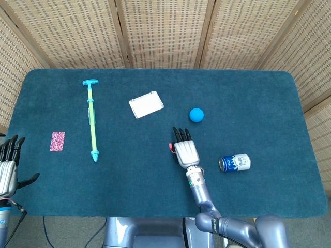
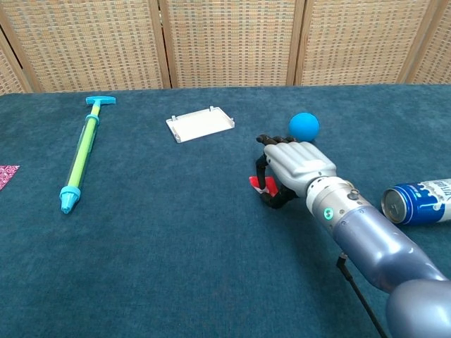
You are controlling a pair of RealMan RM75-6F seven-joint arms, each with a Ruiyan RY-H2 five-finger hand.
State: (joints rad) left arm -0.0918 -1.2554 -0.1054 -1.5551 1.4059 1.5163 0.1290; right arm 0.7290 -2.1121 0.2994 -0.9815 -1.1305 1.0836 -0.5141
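1. The right hand (image 2: 294, 165) sits palm down near the middle of the table, its back turned up, the other dark fingers (image 2: 262, 169) stretched forward and the index finger curled down to the thumb, pinching a small red piece
2. Its silver forearm runs back toward the near edge, lower right in the chest view
3. The left hand (image 1: 6, 168) hangs off the table's left edge, fingers straight and apart, thumb out to the side, holding nothing
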